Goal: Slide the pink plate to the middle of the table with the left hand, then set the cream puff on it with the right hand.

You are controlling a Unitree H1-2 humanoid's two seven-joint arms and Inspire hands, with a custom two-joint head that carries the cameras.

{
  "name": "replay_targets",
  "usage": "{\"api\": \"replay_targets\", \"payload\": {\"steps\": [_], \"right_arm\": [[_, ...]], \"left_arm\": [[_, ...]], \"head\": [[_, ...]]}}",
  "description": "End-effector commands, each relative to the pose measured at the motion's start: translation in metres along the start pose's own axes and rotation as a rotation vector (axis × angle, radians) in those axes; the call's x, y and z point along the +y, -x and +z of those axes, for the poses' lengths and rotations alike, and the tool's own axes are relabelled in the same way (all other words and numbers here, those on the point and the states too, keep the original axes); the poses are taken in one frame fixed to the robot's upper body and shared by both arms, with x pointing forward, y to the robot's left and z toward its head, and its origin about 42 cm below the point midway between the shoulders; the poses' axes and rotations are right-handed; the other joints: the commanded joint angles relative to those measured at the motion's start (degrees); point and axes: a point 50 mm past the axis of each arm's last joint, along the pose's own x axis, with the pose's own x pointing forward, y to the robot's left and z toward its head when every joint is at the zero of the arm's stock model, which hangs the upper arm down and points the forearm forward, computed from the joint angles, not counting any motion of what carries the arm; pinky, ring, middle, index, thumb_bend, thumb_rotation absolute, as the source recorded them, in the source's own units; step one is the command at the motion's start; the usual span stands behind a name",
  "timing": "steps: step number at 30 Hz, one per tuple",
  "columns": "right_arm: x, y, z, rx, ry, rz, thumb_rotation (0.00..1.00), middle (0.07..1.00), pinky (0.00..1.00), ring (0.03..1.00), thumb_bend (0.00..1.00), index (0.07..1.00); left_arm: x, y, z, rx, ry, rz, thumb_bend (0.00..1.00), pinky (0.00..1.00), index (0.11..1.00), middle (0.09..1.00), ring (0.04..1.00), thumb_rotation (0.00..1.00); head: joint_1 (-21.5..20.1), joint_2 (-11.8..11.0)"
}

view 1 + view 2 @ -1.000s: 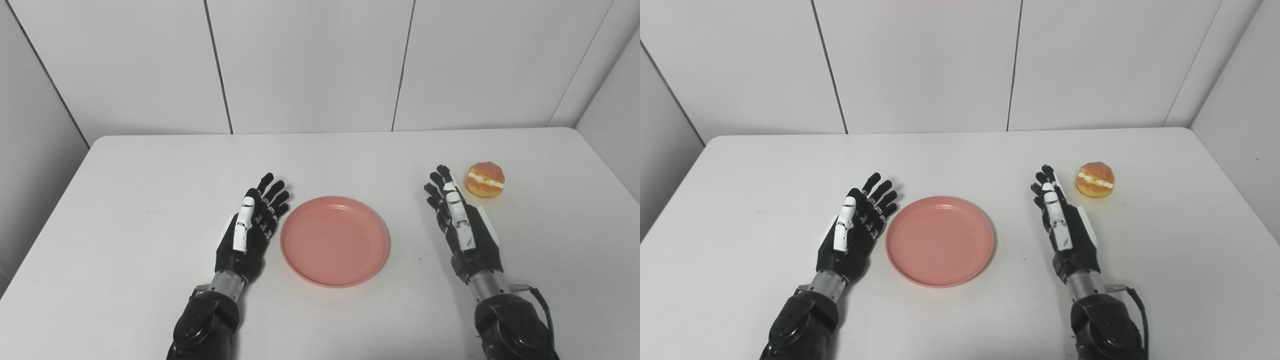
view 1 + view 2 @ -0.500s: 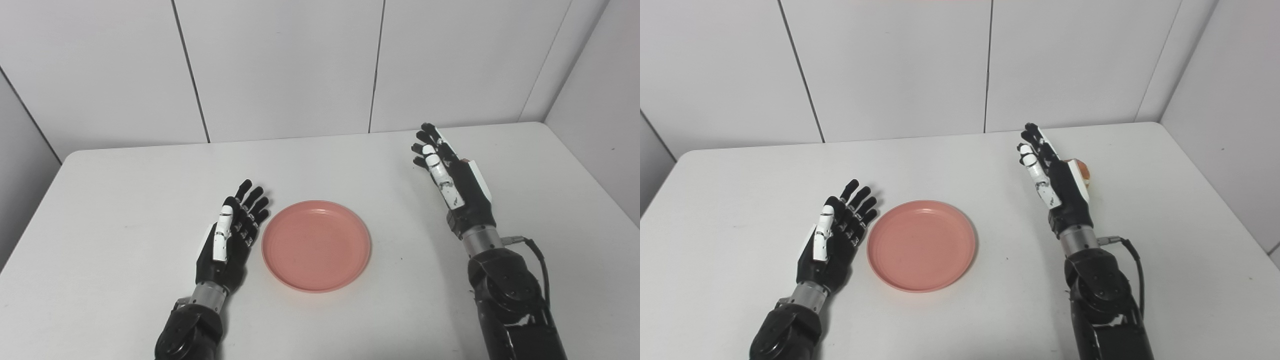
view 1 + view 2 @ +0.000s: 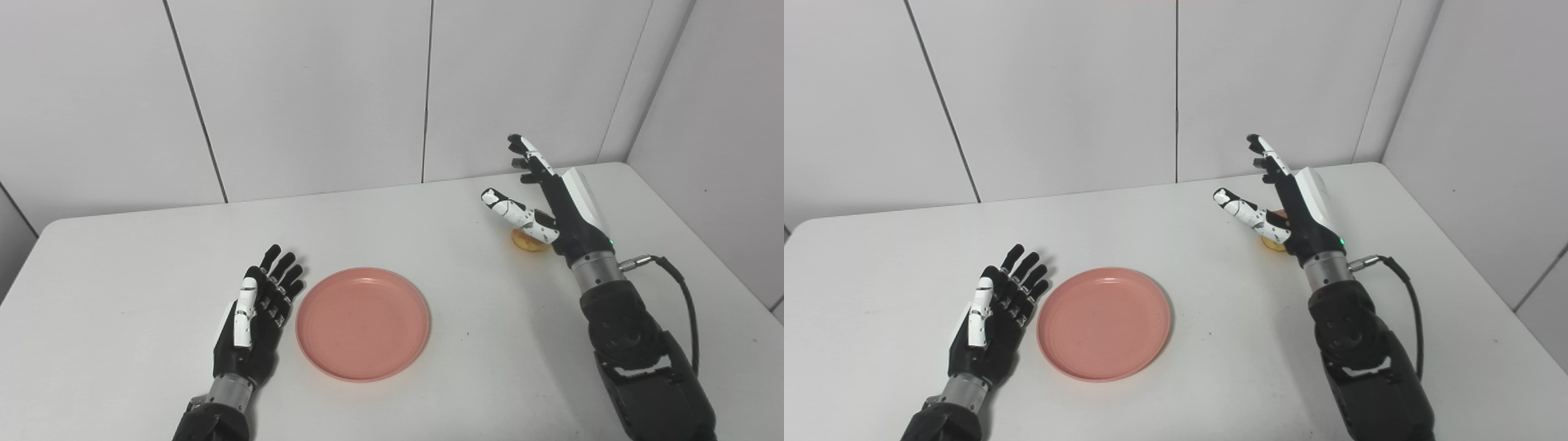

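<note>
The pink plate (image 3: 362,321) lies flat near the middle of the white table (image 3: 122,257). My left hand (image 3: 254,312) rests open just left of the plate's rim, fingers spread, holding nothing. My right hand (image 3: 548,196) is raised over the far right of the table, open, thumb spread out to the left. The cream puff (image 3: 528,243) sits on the table under that hand; only a sliver of it shows below the thumb, also in the right eye view (image 3: 1271,242). The hand is above it and holds nothing.
White wall panels (image 3: 306,92) rise behind the table, and a side wall (image 3: 723,153) stands close to its right edge. A black cable (image 3: 680,294) loops out from my right wrist.
My right hand rose, moved over the cream puff and spread its thumb, so it now hides most of the puff. The camera has shifted right. Plate and left hand stay in place.
</note>
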Motion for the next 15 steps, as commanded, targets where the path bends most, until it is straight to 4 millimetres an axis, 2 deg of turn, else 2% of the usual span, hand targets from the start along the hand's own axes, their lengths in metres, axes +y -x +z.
{"api": "replay_targets", "payload": {"steps": [1, 3, 7, 11, 15], "right_arm": [[-0.016, -0.015, 0.012, -0.075, 0.06, -0.055, 0.73, 0.92, 0.78, 0.861, 0.71, 0.938], [-0.02, -0.019, 0.01, -0.071, 0.11, -0.059, 0.63, 0.936, 0.77, 0.877, 0.73, 0.953], [-0.025, -0.025, 0.003, -0.061, 0.203, -0.069, 0.54, 0.96, 0.77, 0.9, 0.76, 0.952], [-0.03, -0.03, -0.003, -0.033, 0.26, -0.063, 0.48, 0.981, 0.78, 0.929, 0.78, 0.959], [-0.035, -0.035, -0.009, 0.009, 0.304, -0.054, 0.48, 0.993, 0.75, 0.937, 0.8, 0.974]], "left_arm": [[0.03, 0.04, -0.051, 0.197, 0.022, 0.103, 0.39, 1.0, 0.97, 0.976, 0.974, 1.0], [0.03, 0.04, -0.05, 0.198, 0.021, 0.105, 0.39, 1.0, 0.97, 0.976, 0.974, 1.0], [0.031, 0.04, -0.049, 0.198, 0.033, 0.115, 0.38, 1.0, 0.969, 0.974, 0.974, 1.0], [0.032, 0.041, -0.048, 0.197, 0.033, 0.112, 0.38, 1.0, 0.972, 0.976, 0.975, 1.0], [0.032, 0.041, -0.047, 0.199, 0.033, 0.112, 0.38, 1.0, 0.974, 0.976, 0.976, 1.0]], "head": [[0.12, -0.05], [0.05, -0.06], [-0.24, -0.02], [-0.55, 0.23], [-0.77, 0.52]]}}
